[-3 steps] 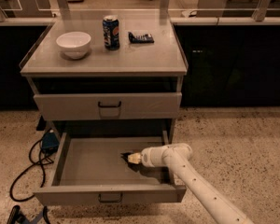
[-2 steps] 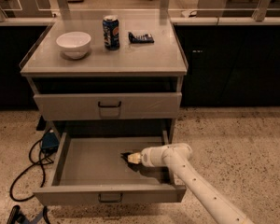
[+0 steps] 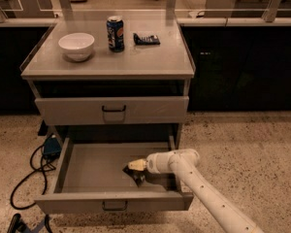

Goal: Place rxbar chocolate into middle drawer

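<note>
Bench (image 3: 150,64) top carrying 3 things in a row toward the rear: 1 white bowl (image 3: 76,45) at left, 1 upright blue can (image 3: 115,33) just right of it, 1 dark blue wrapped bar (image 3: 146,38) lying flat right of the can, all apart from each other. Below the top, upper drawer (image 3: 72,111) closed, dark bail handle at centre. Under that, middle drawer (image 3: 87,202) pulled fully out, front panel nearest the camera. White arm (image 3: 203,193) entering from lower right, crossing over the drawer's right front corner and reaching in over the right half. Hand (image 3: 134,170) inside the drawer, low, right of centre, pointing left. Open or closed: cannot tell. Rxbar chocolate (image 3: 137,178) seen only as a dark shape right at the tip of the hand, inside the middle drawer, low by the drawer floor; gripped or lying loose cannot tell. Rest of drawer floor bare grey. On the speckled floor (image 3: 252,144) left of the cabinet: black cable (image 3: 24,178) in loops and 1 small blue box (image 3: 52,146).
</note>
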You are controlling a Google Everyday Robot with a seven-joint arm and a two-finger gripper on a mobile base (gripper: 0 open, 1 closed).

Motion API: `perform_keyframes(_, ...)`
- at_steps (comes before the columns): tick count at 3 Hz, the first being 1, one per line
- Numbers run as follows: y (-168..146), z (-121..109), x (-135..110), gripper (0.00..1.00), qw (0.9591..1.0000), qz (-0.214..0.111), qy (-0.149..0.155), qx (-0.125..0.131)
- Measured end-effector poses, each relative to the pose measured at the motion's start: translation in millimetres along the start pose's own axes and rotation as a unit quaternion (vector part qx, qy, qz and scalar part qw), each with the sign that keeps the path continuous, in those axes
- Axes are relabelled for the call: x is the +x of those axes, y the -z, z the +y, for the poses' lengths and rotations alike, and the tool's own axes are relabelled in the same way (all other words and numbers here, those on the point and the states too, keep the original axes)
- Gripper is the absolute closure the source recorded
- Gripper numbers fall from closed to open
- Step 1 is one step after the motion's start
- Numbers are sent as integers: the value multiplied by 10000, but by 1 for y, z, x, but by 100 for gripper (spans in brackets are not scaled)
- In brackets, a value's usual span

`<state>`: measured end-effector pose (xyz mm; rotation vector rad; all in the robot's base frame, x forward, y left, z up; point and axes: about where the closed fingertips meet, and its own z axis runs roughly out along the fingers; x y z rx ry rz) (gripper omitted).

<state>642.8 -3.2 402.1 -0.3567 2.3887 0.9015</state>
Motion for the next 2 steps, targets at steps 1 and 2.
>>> perform_keyframes(1, 0, 0, 0, 0, 10000, 1, 0, 0)
perform_keyframes(2, 0, 0, 0, 0, 10000, 1, 0, 0)
